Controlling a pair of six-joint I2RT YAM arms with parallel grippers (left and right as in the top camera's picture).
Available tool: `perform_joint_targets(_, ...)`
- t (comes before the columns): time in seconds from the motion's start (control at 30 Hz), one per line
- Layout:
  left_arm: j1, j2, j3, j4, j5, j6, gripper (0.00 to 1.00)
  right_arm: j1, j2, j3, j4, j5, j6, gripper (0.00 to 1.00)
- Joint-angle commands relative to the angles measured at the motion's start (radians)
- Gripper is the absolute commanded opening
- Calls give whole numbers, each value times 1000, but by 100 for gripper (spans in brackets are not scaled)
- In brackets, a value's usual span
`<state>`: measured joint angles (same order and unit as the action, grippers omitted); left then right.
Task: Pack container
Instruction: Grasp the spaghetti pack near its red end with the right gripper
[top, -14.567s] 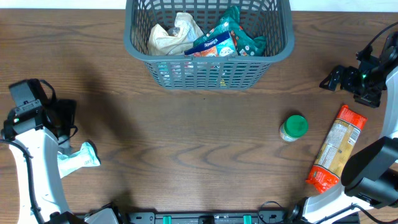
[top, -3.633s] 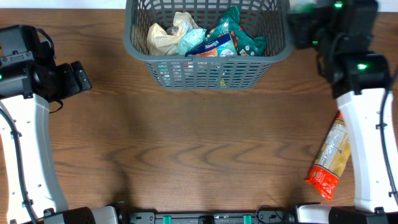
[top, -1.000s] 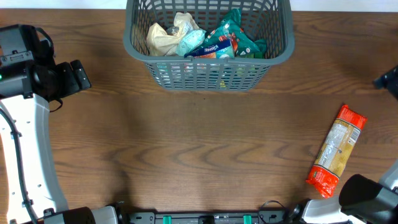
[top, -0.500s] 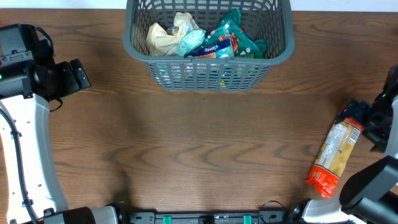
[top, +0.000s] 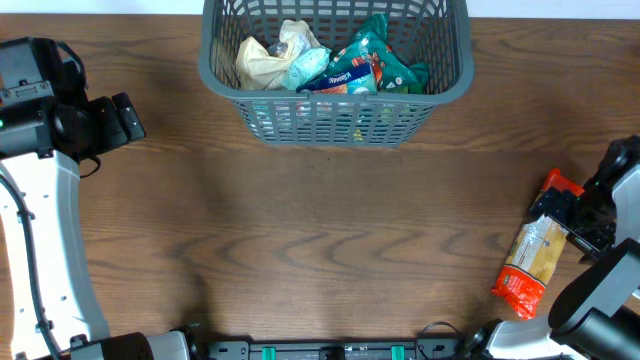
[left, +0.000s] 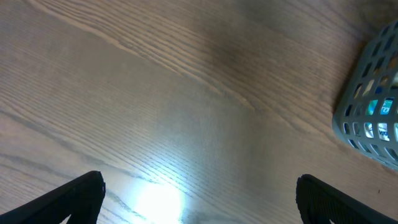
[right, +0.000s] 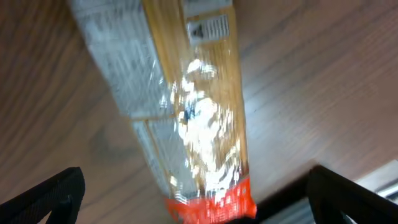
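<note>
The container, a dark grey lattice basket (top: 334, 110), stands at the back middle of the table and holds several packets, teal and beige. Its corner shows in the left wrist view (left: 373, 93). A long pasta packet with orange ends (top: 534, 255) lies at the right front. My right gripper (top: 572, 212) is open and hangs over the packet's upper part; in the right wrist view the packet (right: 186, 118) lies between the spread fingers (right: 196, 196). My left gripper (top: 122, 120) is open and empty at the left, above bare wood (left: 199, 193).
The table's front edge runs just below the pasta packet (right: 348, 186). The right arm's base stands at the front right corner (top: 590, 320). The left arm's white link runs down the left side (top: 45, 260).
My right gripper has come down from the far right edge onto the pasta packet and now covers the part just below its upper end. The left arm has not moved.
</note>
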<state>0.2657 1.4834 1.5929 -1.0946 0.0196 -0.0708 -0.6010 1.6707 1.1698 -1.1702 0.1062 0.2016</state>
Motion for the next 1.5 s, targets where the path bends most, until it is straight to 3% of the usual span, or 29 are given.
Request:
perform_joint_targets(0.0, 4, 2, -2, 2, -1, 7, 99, -14, -4, -51, 62, 10, -48, 99)
perform_joint_targets(0.5, 4, 2, -2, 4, -1, 7, 98, -14, -4, -301, 485, 10, -70, 99)
perform_joint_targets(0.7, 4, 2, -2, 4, -1, 6, 99, -14, -3, -371, 608, 9, -69, 95)
perform_joint_targets(1.07, 4, 2, -2, 3, -1, 6, 99, -14, -3, -415, 710, -10, -40, 64)
perform_joint_targets(1.3, 4, 2, -2, 0, -1, 6, 99, -13, -4, -415, 727, -24, -15, 31)
perform_joint_targets(1.4, 4, 2, -2, 0, -1, 6, 99, -13, -4, -410, 736, -63, -14, 1)
perform_joint_targets(1.47, 4, 2, -2, -1, -1, 6, 99, -13, -5, -397, 735, -95, 7, 1)
